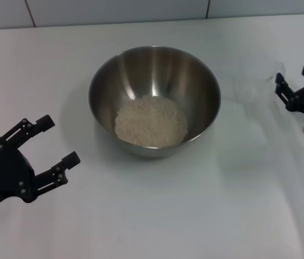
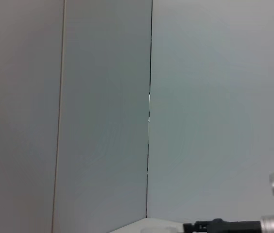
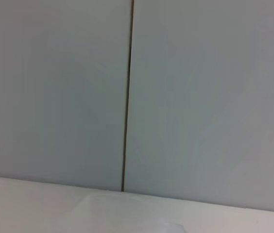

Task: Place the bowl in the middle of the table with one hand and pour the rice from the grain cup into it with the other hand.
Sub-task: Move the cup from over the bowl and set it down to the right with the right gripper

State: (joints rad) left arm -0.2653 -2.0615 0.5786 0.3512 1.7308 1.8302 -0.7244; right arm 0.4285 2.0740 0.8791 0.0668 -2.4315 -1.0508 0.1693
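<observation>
From the head view I see the bowl (image 1: pixel 154 100) upright in the middle of the table (image 1: pixel 157 216), rice (image 1: pixel 151 121) inside. The grain cup (image 1: pixel 260 81) is only a faint blur. My left gripper (image 1: pixel 52 143) spreads wide; right gripper (image 1: pixel 295 86) is opening, at the right edge. Both wrist views show mostly wall panels

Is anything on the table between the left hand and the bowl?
Nothing visible. The left hand hovers open to the bowl's left, with only bare table between them. The rice is already in the bowl.
</observation>
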